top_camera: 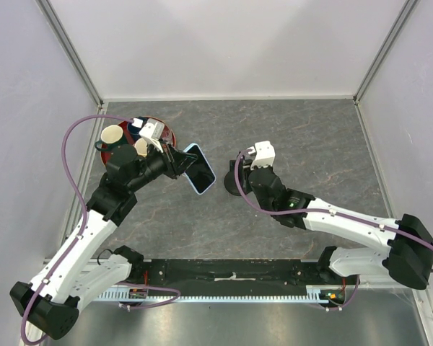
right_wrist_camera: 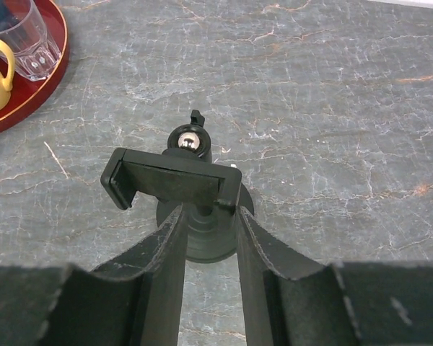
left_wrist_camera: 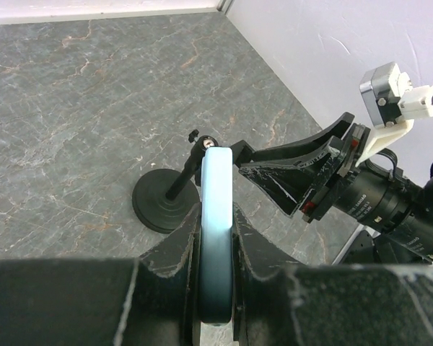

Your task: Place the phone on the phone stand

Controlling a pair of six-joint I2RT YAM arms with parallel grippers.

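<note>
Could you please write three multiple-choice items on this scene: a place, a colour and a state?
1. Where is the phone stand? A on the red tray; B upright on the table, at the fingertips of the right hand; C lying tipped over.
2. What colour is the edge of the phone? A light blue; B red; C yellow.
3. How is the phone placed? A flat on the table; B clipped in the stand; C held up by the left hand.
Answers: 1 B: its clamp is at those fingertips. 2 A: the edge shows pale blue. 3 C: that hand clamps it above the table.
</note>
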